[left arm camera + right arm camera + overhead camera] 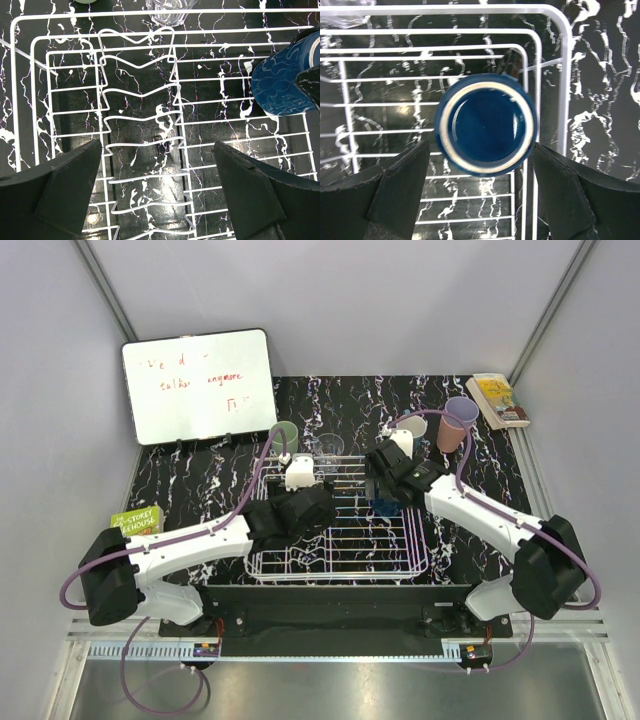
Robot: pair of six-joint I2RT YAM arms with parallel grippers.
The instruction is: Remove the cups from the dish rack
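Cup [487,125], dark blue, stands axis vertical in the dish rack [563,90], between the wide-open, empty right pincer [480,147].

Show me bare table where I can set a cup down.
Bare table lies left of the rack, between whiteboard and green book. Another strip runs along the table's far side, whiteboard to yellow book. Crowded: the rack's far edge, where green cup, glass, white cup and pink cup stand.
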